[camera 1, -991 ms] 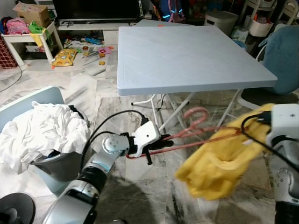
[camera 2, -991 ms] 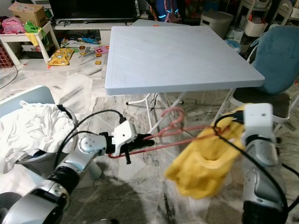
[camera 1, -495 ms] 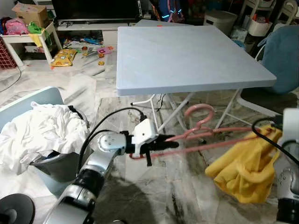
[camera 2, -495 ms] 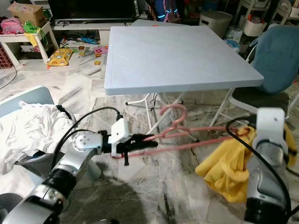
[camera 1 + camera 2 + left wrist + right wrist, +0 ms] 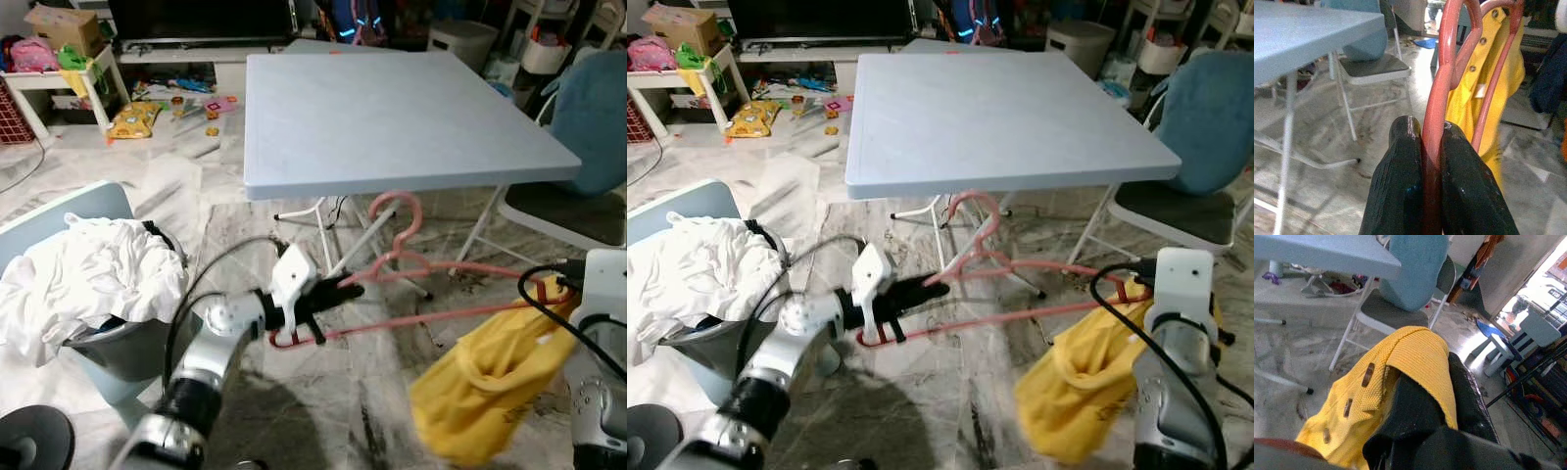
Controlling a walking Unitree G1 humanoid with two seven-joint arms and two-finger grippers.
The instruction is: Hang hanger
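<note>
Between tools, pink hanger [image 5: 411, 279]

Left gripper [image 5: 1432, 142] pinches pink hanger [image 5: 1447, 73] (yellow garment [image 5: 1498, 83] behind).

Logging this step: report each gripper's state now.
Left gripper: shut on the pink hanger.
Right gripper: shut on the yellow garment.

The hanger [image 5: 411, 284] spans between left hand [image 5: 328, 294] and right, before the table [image 5: 392, 117].
</note>
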